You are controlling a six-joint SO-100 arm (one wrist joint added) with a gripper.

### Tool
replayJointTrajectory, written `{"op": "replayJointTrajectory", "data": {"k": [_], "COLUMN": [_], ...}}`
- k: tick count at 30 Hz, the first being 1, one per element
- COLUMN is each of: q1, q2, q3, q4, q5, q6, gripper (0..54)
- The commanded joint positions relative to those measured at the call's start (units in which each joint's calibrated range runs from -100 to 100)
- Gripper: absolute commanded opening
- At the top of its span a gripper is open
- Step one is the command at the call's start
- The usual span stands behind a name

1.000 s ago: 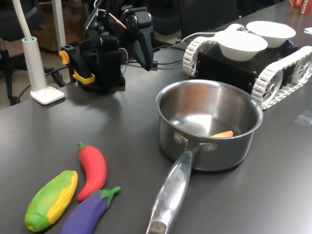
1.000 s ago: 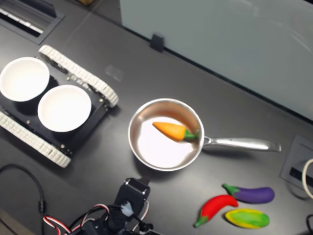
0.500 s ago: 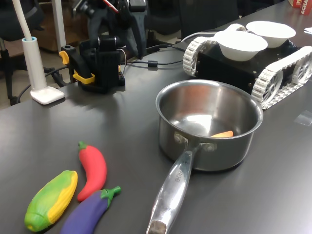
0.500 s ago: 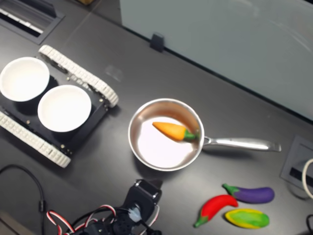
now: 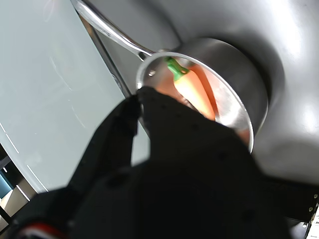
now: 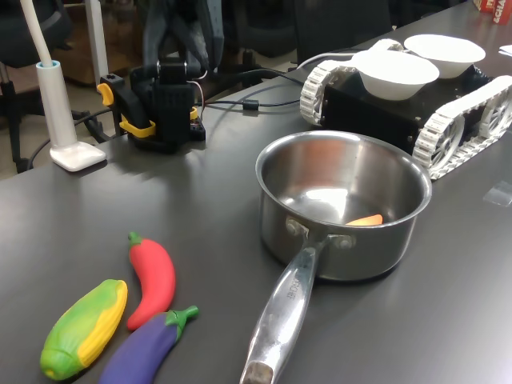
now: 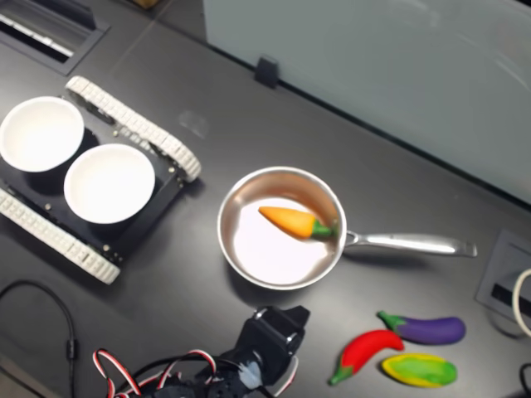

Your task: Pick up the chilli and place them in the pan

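Observation:
The red chilli (image 6: 152,280) lies on the dark table, between a corn toy and an eggplant toy, and shows again in the second exterior view (image 7: 369,350). The steel pan (image 6: 344,248) stands mid-table with its long handle (image 7: 411,244) toward the second exterior view's right. An orange carrot (image 7: 290,222) lies inside the pan. My black gripper (image 7: 297,315) hangs near the pan's rim, left of the chilli in the second exterior view, shut and holding nothing. In the wrist view, its fingers (image 5: 189,144) meet at the tip in front of the pan (image 5: 244,84) and carrot (image 5: 192,89).
A green-yellow corn toy (image 6: 84,328) and a purple eggplant (image 6: 148,346) lie beside the chilli. A tracked vehicle (image 6: 460,112) carries two white bowls (image 7: 108,182). The arm's base (image 6: 164,108), a white lamp stand (image 6: 76,152) and cables (image 6: 256,102) sit at the table's far edge.
My arm has lifted, leaving the first exterior view's top edge, and the gripper has swung toward the second exterior view's right, closer to the toys. The objects have not moved.

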Motion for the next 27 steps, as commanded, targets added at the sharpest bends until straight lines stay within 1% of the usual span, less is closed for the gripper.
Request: {"op": "replayJointTrajectory", "data": {"k": [1,8,14,19,22,24,25,27], "q1": [3.1,5.8,8.3,11.2,12.0,12.9,13.4,14.9], "q2": [3.1,9.0,13.0,15.6,17.2,18.3,18.8,19.8], "q3": [-7.8,-13.0,-15.9,-16.4,-16.6,-16.6,-16.6,-16.5], "q4": [0.5,0.4,0.3,-0.3,-0.3,-0.5,-0.7,-0.1], "q5": [0.5,0.3,1.3,2.2,3.4,3.8,3.7,4.7], "q6": [-1.6,-2.6,-3.1,-4.0,-4.3,-4.3,-4.4,-6.1], "gripper": [0.1,1.2,2.4,6.1,9.3,12.4,12.9,15.1]}}
